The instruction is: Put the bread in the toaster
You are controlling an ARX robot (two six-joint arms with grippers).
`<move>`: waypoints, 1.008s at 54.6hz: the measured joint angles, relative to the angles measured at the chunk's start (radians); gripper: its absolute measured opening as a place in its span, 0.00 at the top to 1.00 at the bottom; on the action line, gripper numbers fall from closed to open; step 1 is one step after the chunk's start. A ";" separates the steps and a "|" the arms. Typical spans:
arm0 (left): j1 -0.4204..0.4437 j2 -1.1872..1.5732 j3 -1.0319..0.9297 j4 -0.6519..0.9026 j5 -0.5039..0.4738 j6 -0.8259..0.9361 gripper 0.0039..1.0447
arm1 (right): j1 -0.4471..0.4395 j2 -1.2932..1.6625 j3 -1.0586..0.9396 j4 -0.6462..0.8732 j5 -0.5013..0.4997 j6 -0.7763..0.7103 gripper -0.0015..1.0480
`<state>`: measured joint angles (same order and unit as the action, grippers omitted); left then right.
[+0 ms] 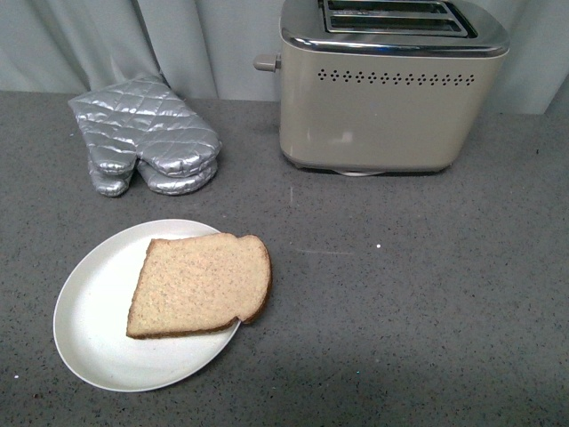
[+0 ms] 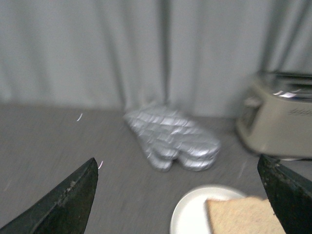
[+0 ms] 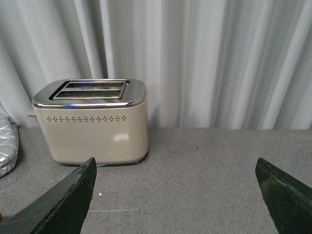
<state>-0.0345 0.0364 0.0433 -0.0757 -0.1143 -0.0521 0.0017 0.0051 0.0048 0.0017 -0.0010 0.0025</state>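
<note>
**Bread on the plate, both my end effectors released**

The flat slice of light brown wholemeal bread with a darker crust lies on a round white plate at the near left of the speckled grey table. One crusted edge of the bread sticks out past the plate's rim, on the side towards the toaster.

The large beige two-slot toaster with a shiny chrome top stands upright at the far right of the table, close to the pale grey pleated curtain and well apart from the plate. Its two slots face upward, a row of small vent holes runs along the side towards me, and its beige lever juts from the end nearest the mitts.

Two silver quilted oven mitts lie stacked at the far left, beyond the plate and apart from the toaster.

My left end effector is released, its dark fingers spread wide. Its wrist view is blurred, but shows the mitts ahead, with the plate and a corner of the bread below.

My right end effector is released too, fingers wide apart, and faces the toaster across bare table.
</note>
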 joint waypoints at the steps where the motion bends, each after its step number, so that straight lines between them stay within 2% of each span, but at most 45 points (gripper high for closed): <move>1: -0.021 0.035 0.020 -0.055 -0.060 -0.047 0.06 | 0.000 0.000 0.000 0.000 0.000 0.000 0.09; 4: -0.041 0.134 0.055 -0.138 -0.170 -0.130 0.06 | 0.000 0.000 0.000 0.000 0.001 0.000 0.09; 9: -0.033 0.273 0.063 -0.102 -0.187 -0.223 0.06 | 0.000 -0.001 0.000 0.000 0.000 0.000 0.09; 17: -0.003 0.555 0.113 0.118 -0.119 -0.287 0.06 | 0.000 -0.001 0.000 0.000 0.000 0.000 0.09; 24: 0.011 0.872 0.191 0.293 0.010 -0.318 0.06 | 0.000 -0.001 0.000 0.000 0.000 0.000 0.09; 32: 0.026 1.205 0.263 0.426 0.039 -0.323 0.06 | 0.000 -0.001 0.000 0.000 0.000 0.000 0.09; 43: 0.055 1.496 0.375 0.427 0.049 -0.300 0.06 | 0.000 -0.001 0.000 0.000 0.000 0.000 0.09; 49: 0.062 1.587 0.431 0.375 0.049 -0.278 0.06 | 0.000 -0.001 0.000 0.000 0.000 0.000 0.09; 55: 0.068 1.660 0.475 0.346 0.092 -0.264 0.06 | 0.000 -0.001 0.000 0.000 0.000 0.000 0.09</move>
<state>0.0338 1.6962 0.5179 0.2699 -0.0219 -0.3161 0.0013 0.0040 0.0048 0.0017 -0.0013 0.0029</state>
